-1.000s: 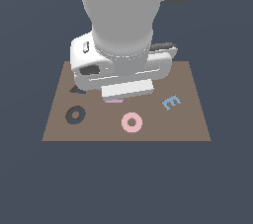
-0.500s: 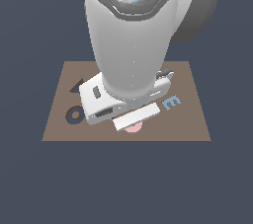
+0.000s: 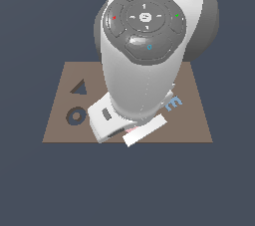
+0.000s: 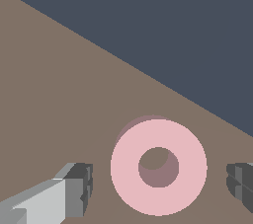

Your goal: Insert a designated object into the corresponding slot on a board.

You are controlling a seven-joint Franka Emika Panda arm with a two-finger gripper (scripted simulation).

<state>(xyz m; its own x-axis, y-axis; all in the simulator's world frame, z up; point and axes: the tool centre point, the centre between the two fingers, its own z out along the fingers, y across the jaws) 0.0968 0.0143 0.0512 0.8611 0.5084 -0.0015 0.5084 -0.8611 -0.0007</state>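
Now the arm has come down and forward over the near edge of the board [image 3: 60, 120]: a second ago its hand stood further back and the pink ring [image 4: 158, 167] lay in plain sight beside it, whereas in the exterior view the hand covers the ring, leaving at most a thin pink sliver under it, too small to be sure of. The wrist view fills in the rest. The gripper [image 4: 163, 181] hangs right over the ring, with one dark fingertip [image 4: 81, 188] on one side and the other at the opposite side, both clear of the ring's rim, so the fingers are spread wide and hold nothing. The ring lies flat on the brown board close to its edge, its round hole showing the board beneath.

For the task this reads as the end of the approach: the ring sits between the open fingers and a descent and squeeze seem the likely next step, with the carry to the slot [image 3: 75, 116] not yet begun. The slot lies near the exterior view's left edge of the board, well apart from the ring and unfilled.

Counting what shows: one board, one pink ring, one ring-shaped slot, one triangular recess [image 3: 79, 88] behind it, one blue letter E [image 3: 174, 103] on the exterior view's right, and one arm with two fingers
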